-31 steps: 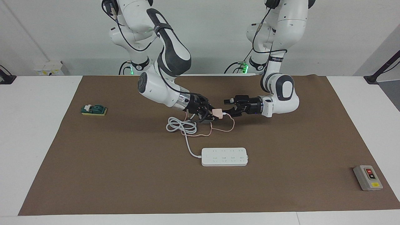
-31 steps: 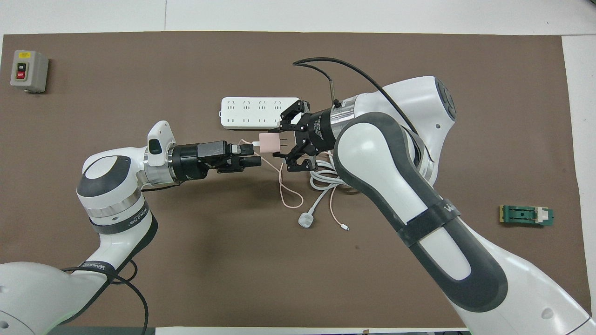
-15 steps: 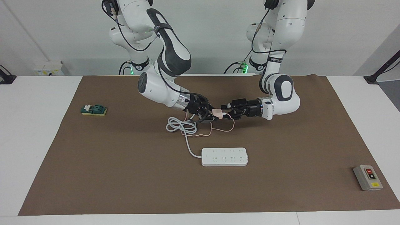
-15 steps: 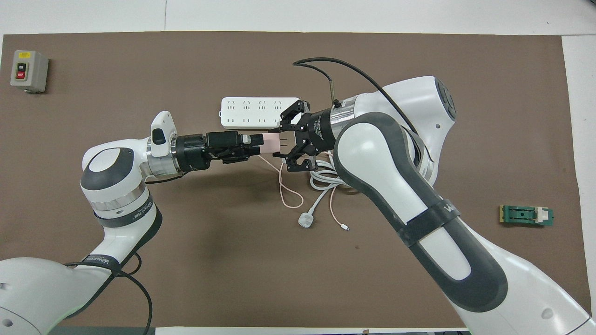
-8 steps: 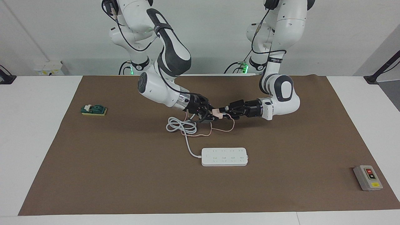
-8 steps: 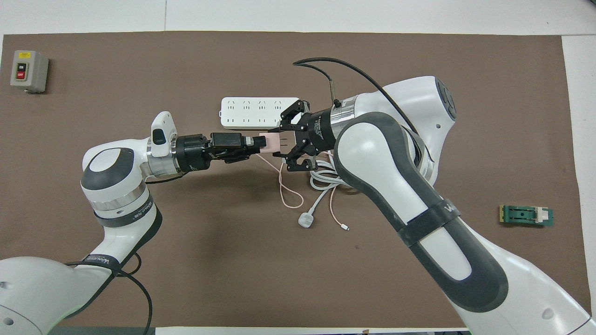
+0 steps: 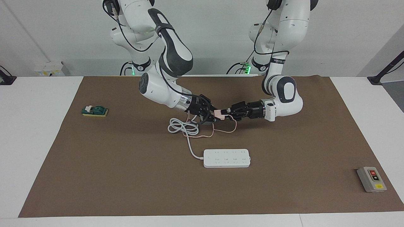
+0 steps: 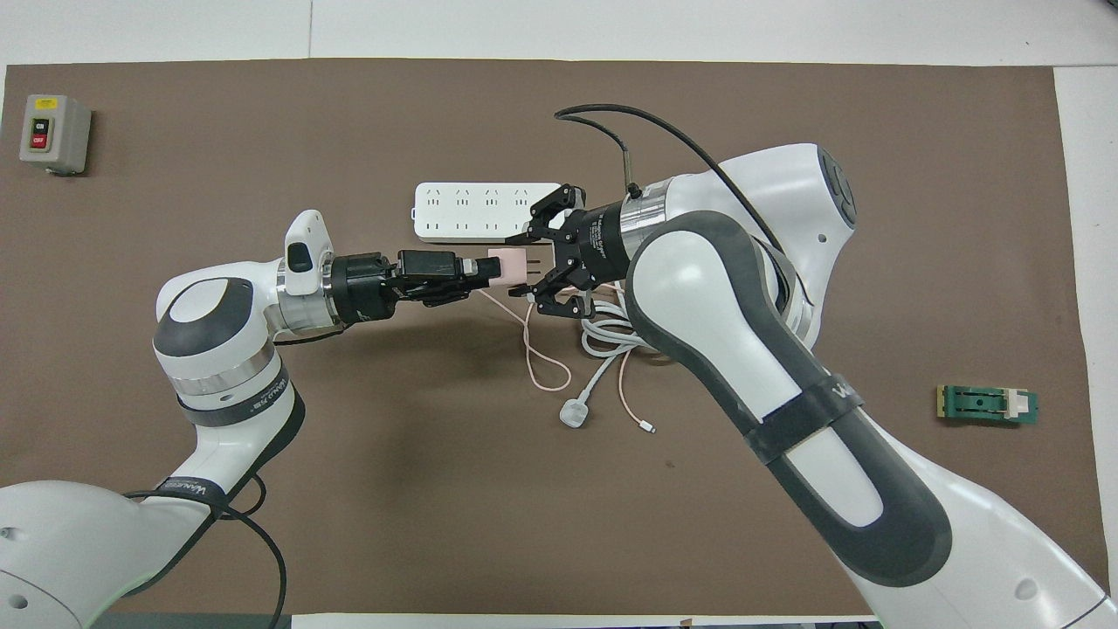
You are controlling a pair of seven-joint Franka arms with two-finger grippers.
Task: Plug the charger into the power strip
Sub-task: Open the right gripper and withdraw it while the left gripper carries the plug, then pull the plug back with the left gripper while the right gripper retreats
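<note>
left jaws tight on charger (image 8: pixel 507 265)

At mid-frame the left gripper (image 8: pixel 482 270), entering from the lower left, is clamped on the pale pink charger (image 8: pixel 508 266), whose prongs point toward the right gripper (image 8: pixel 529 265). Its thin pink cable (image 8: pixel 543 371) loops down onto the brown mat (image 8: pixel 262 131). Just above sits the white power strip (image 8: pixel 472 211). A grey switch box (image 8: pixel 53 133) lies at upper left, a green block (image 8: pixel 987 405) at right.
</note>
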